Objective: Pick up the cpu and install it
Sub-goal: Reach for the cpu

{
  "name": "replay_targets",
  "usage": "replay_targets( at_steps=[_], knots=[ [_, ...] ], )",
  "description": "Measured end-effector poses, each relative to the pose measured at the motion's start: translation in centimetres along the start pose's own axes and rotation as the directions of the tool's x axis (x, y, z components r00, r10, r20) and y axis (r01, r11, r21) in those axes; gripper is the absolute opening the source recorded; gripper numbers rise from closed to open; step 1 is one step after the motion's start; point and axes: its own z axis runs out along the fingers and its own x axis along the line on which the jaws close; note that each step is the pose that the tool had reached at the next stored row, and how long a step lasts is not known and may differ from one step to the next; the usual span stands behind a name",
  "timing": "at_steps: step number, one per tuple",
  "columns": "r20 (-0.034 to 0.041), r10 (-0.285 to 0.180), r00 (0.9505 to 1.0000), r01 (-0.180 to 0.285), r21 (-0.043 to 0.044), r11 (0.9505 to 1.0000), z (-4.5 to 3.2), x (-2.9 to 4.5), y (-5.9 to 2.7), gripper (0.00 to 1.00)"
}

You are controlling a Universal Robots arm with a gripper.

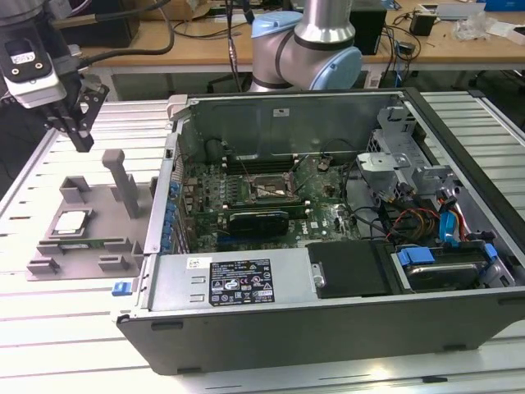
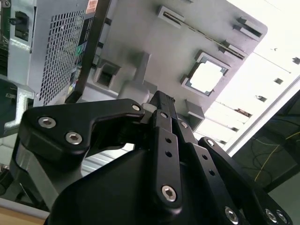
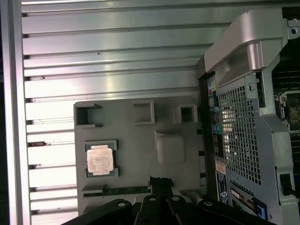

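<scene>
The cpu (image 1: 71,222) is a small square chip with a silver top. It lies flat in a recess of the grey holder tray (image 1: 90,254) on the exterior view's left. My gripper (image 1: 80,135) hangs above the far end of that tray, well clear of the chip, shut with nothing between its black fingers. In both wrist views the chip (image 2: 206,76) (image 3: 99,159) sits in its frame beyond the closed fingertips (image 2: 162,99) (image 3: 161,181). The open computer case (image 1: 328,328) shows the motherboard's empty socket (image 1: 267,189) with its lever frame.
Grey posts (image 1: 121,180) rise from the tray between the gripper and the case wall. A long green memory stick (image 3: 124,190) lies in a slot of the tray. A black card (image 1: 258,220), cables and a drive cage sit inside the case. The arm's base (image 1: 308,49) stands behind it.
</scene>
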Motion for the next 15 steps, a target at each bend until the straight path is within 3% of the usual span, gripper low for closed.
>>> replay_targets(
  at_steps=[8,11,15],
  knots=[
    [0.0000,0.000,1.0000,0.000,-0.0001,1.0000,0.72,0.49,0.10,0.11],
    [0.0000,0.000,1.0000,0.000,-0.0001,1.0000,1.32,0.78,0.16,0.11],
    [0.0001,0.000,1.0000,0.000,0.0000,1.0000,1.83,1.48,0.38,0.11]
  ],
)
